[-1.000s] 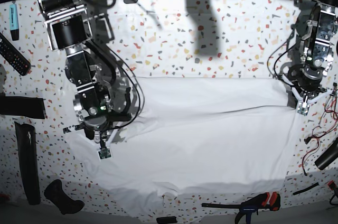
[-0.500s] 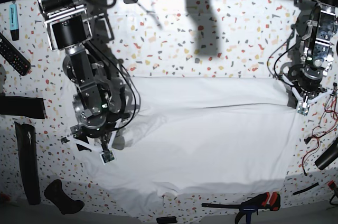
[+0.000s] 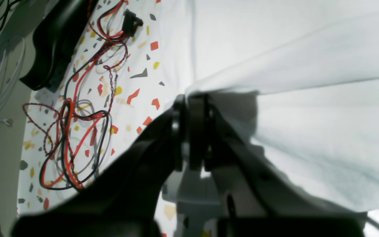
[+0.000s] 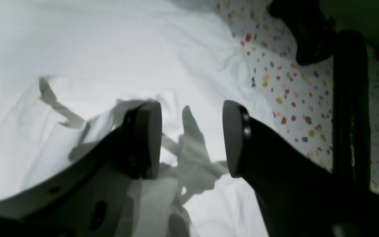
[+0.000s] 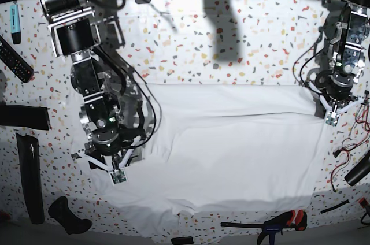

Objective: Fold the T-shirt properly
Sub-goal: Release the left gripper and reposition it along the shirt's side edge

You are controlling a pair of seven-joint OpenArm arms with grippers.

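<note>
The white T-shirt [image 5: 231, 141] lies spread across the speckled table, folded along its far edge. On the base view's right, my left gripper [image 5: 330, 117] is shut on the shirt's right corner; the left wrist view shows the closed gripper [image 3: 189, 98] pinching a fold of the T-shirt [image 3: 308, 98]. On the base view's left, my right gripper [image 5: 105, 169] stands open over the shirt's left edge. In the right wrist view the gripper [image 4: 191, 141] has its jaws apart just above the T-shirt [image 4: 110, 49], with a crumpled ridge of cloth rising loose between them.
Red and black wires [image 3: 77, 115] lie on the table beside the left gripper, also seen as wires [image 5: 347, 147]. A remote [image 5: 14, 60], a blue marker [image 5: 15, 22] and black tools [image 5: 29, 175] sit at the left edge. A clamp [image 5: 277, 222] lies at the front.
My right gripper has opened and let go of the shirt's left edge, shifting slightly toward the front. The left gripper has stayed shut on the right corner.
</note>
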